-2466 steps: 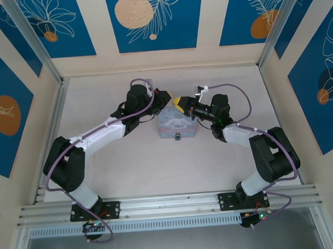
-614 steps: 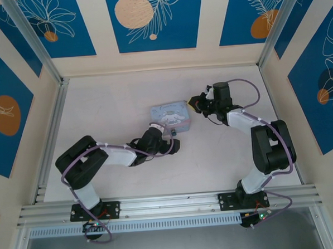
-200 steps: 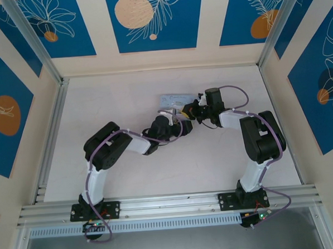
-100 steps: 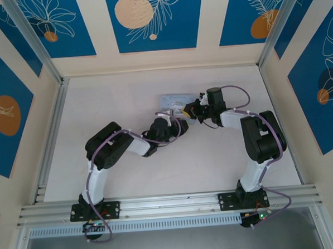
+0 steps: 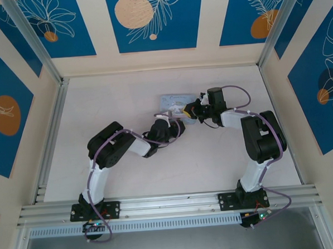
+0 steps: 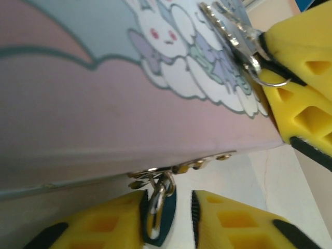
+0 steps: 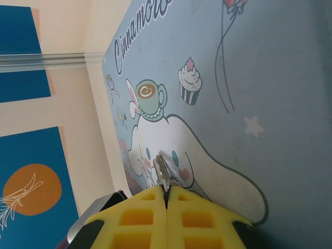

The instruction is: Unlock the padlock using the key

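Dangling at tin box (image 6: 129,119) edge: padlock (image 6: 167,215)

The tin box (image 5: 171,99) has gone from the middle of the surface toward the far edge and looks narrower from above than before. The left arm has folded in close on its near side. The left fingers (image 6: 104,228), wide a second ago, have narrowed around the padlock (image 6: 165,220). The right fingers (image 7: 145,218), pinching the key (image 7: 162,174), have shifted in over the box's lid.
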You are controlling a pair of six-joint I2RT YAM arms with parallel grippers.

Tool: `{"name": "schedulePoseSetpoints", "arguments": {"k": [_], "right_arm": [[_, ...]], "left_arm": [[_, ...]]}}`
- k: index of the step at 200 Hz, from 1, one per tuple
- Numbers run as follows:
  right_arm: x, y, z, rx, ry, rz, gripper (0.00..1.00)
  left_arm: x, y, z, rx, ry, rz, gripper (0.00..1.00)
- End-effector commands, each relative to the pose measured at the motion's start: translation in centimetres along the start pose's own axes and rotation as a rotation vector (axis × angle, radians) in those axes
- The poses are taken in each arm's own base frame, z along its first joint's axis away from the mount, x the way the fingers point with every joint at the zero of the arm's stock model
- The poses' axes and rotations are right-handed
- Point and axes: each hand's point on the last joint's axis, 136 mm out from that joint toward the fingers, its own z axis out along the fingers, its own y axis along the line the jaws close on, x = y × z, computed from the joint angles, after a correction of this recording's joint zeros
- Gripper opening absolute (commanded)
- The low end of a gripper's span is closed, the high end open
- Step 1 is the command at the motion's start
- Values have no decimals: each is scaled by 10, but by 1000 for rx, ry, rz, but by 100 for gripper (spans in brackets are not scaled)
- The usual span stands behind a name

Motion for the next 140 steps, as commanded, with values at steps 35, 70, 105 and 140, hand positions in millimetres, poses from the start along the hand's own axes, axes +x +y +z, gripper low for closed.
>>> {"name": "schedulePoseSetpoints", "arguments": {"k": [35, 70, 105, 140], "right_arm": [[5, -14, -1, 25, 21, 34, 0], [-4, 18, -26, -43, -28, -13, 0], [9, 42, -59, -86, -53, -72, 0], [45, 36, -86, -134, -44, -85, 0]], "left_arm": [[4, 11, 2, -33, 16, -10, 8], [-1, -3, -6, -23, 52, -16, 0], [-11, -16, -23, -64, 116, -8, 0], [-25, -19, -41, -73, 142, -57, 0]]}}
